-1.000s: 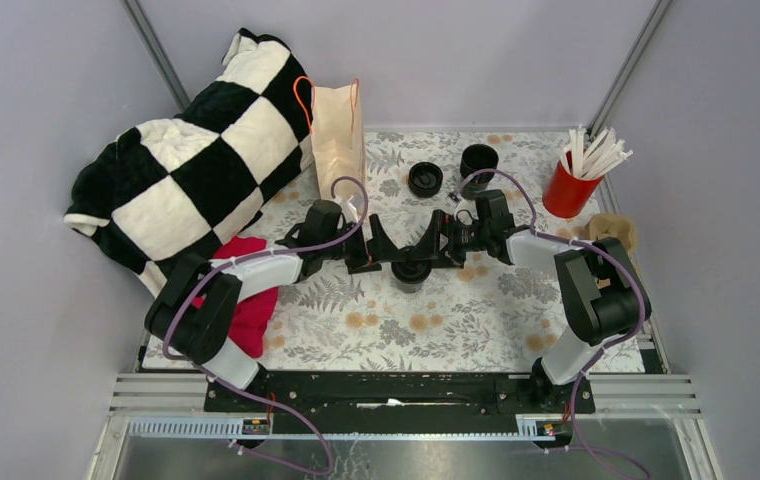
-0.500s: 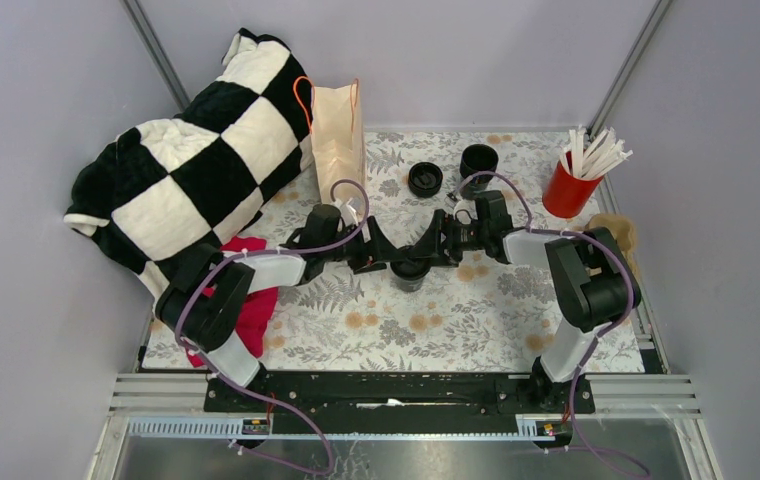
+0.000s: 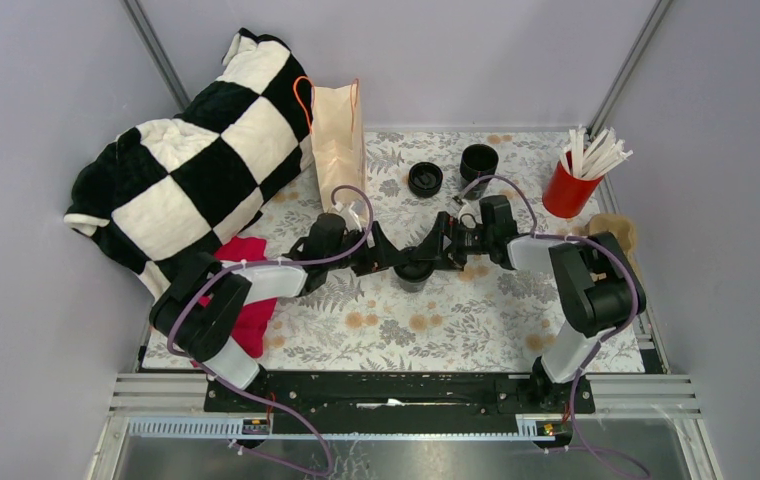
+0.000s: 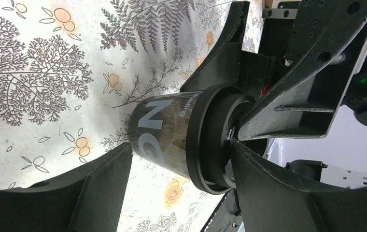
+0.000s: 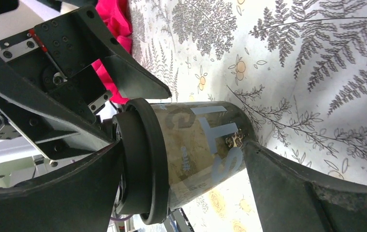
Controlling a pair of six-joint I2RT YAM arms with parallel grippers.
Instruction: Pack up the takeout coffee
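The takeout coffee [image 3: 413, 272], a small clear cup with pale lettering and a round black lid, stands upright at the middle of the floral table [image 3: 476, 320]. My left gripper [image 3: 391, 262] reaches it from the left and my right gripper [image 3: 438, 255] from the right. Both are turned on edge and open wide. In the left wrist view the cup [image 4: 167, 135] lies between the left gripper's [image 4: 181, 154] fingers, one on the lid [image 4: 205, 140] top, the other beside the base. The right wrist view shows the same for the right gripper [image 5: 184, 145], cup [image 5: 201, 140] and lid [image 5: 143, 159].
A tan paper bag [image 3: 338, 140] stands at the back left. Behind the cup are a squat stack of lids [image 3: 425, 178] and a stack of black cups [image 3: 478, 160]. A red cup of straws [image 3: 568, 188] stands far right. A checkered blanket [image 3: 196, 160] and pink cloth [image 3: 251, 300] lie left.
Both wrists have shifted slightly toward the near side and closed in on the cup. The cup has stayed in place.
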